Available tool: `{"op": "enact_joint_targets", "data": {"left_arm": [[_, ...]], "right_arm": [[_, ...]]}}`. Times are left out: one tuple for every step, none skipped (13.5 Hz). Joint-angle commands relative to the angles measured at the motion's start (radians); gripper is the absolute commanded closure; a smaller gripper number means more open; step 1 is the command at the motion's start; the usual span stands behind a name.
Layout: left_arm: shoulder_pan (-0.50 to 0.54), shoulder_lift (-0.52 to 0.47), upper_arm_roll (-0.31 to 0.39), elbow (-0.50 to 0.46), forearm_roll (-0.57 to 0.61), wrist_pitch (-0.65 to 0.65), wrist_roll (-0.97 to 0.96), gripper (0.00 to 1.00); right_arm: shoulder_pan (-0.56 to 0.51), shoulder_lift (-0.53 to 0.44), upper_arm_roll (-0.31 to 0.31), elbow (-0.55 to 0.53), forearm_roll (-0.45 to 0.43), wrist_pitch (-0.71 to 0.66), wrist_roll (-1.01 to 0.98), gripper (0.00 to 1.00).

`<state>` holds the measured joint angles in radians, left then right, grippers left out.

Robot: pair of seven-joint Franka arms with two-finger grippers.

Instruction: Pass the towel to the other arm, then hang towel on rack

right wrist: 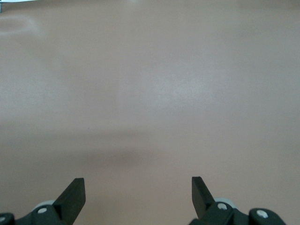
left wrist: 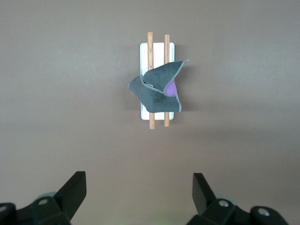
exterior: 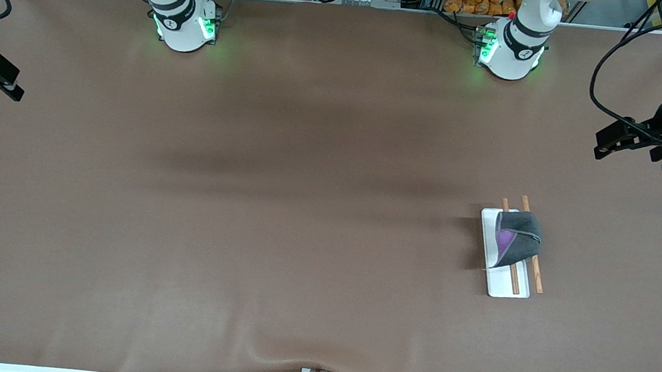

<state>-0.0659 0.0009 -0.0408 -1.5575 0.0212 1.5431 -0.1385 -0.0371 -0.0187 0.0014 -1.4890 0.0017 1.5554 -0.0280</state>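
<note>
The towel (exterior: 518, 239) is draped over the rack (exterior: 502, 284), at about four o'clock on the table toward my left arm's end. My left gripper (left wrist: 139, 194) hangs spread and empty; my right gripper (right wrist: 138, 194) waits, spread, over bare table.

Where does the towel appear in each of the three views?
Front view: towel draped over the rack, toward the left arm's end of the table.
Left wrist view: towel over the same rack, above the open left gripper.
Right wrist view: not in it.
Shared landmark: the rack's two wooden rods.
</note>
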Motion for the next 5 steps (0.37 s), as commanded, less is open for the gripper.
{"op": "enact_joint_targets", "data": {"left_arm": [[0.024,-0.022,-0.019,-0.012,-0.013,-0.014,0.004,0.0],[0.034,-0.022,-0.021,-0.009,-0.013,-0.017,0.004,0.0],[0.041,-0.021,-0.022,0.003,-0.015,-0.024,0.005,0.0],[0.055,-0.019,-0.027,0.007,-0.014,-0.026,0.005,0.0],[0.061,-0.021,-0.037,0.005,-0.015,-0.027,0.004,0.0]], "right_arm": [[-0.001,-0.001,0.002,0.004,-0.006,-0.006,-0.007,0.0],[0.0,-0.001,0.002,0.004,-0.005,-0.006,-0.007,0.0],[0.0,-0.001,0.002,0.004,-0.005,-0.006,-0.007,0.0],[0.0,-0.001,0.002,0.004,-0.005,-0.006,-0.007,0.0],[-0.001,-0.001,0.002,0.003,-0.005,-0.006,-0.007,0.0]]}}
